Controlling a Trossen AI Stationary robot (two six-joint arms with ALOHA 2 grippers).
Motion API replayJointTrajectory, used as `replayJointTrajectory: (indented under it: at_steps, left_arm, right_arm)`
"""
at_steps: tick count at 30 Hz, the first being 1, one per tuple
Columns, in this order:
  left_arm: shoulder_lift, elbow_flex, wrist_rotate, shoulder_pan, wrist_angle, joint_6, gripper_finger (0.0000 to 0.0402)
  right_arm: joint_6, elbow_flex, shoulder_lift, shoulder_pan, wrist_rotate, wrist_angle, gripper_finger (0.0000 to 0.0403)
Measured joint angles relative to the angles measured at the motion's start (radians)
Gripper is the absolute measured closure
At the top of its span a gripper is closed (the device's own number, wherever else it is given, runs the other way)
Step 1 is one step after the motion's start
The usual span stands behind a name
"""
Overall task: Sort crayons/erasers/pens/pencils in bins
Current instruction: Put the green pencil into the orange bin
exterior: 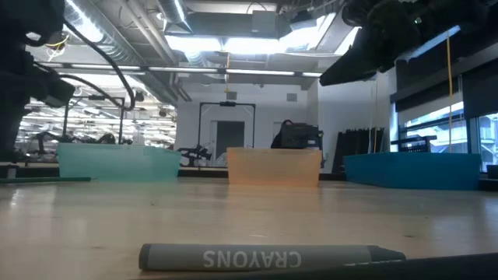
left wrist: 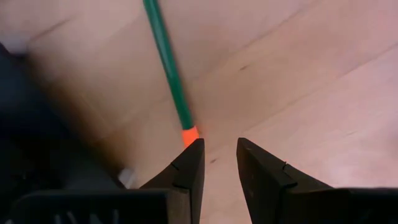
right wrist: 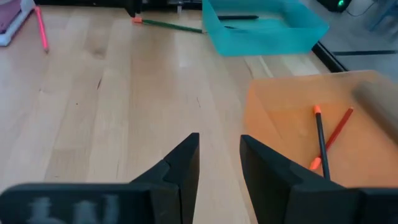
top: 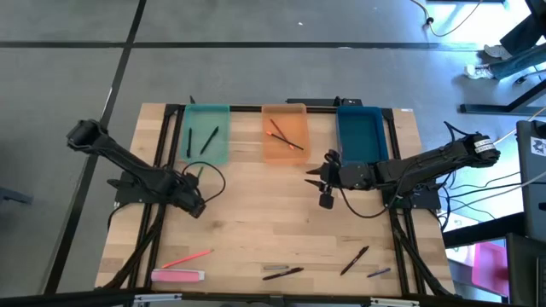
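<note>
Teal bin (top: 207, 134) holds two black pens (top: 210, 139). Orange bin (top: 284, 132) holds a red pencil and a dark pencil (right wrist: 320, 137). Blue bin (top: 358, 132) stands to the right. My left gripper (left wrist: 217, 149) is narrowly open, low over the table. A green pencil (left wrist: 166, 62) lies on the wood with its orange end (left wrist: 189, 135) at one fingertip. My right gripper (right wrist: 219, 146) is narrowly open and empty, above the table beside the orange bin. Near the front edge lie a pink pencil (top: 186, 258), the pink-and-white eraser (top: 177, 275), two black pens (top: 354, 260) and two crayons (top: 275, 268). My left gripper has one fingertip (left wrist: 194, 152) right at the green pencil's orange end (left wrist: 189, 135); I cannot tell whether it touches. The pencil lies flat on the table, running away from the fingers, outside the gap between them.
A grey crayon (exterior: 257, 257) lies close in front of the low camera. Bare wood (top: 264, 213) lies between the bins and the front row of items. A black cable (top: 213, 175) loops beside the left arm. The table's dark frame rails run along its sides.
</note>
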Motion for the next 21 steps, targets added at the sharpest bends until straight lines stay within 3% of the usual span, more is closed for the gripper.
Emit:
replayJointTrajectory:
  at_steps: [21]
  left_arm:
    - [0.209,0.002,0.003,0.000,0.039,0.007,0.0315]
  right_arm:
    - [-0.099,0.000,0.000,0.000,-0.001,0.083,0.0282]
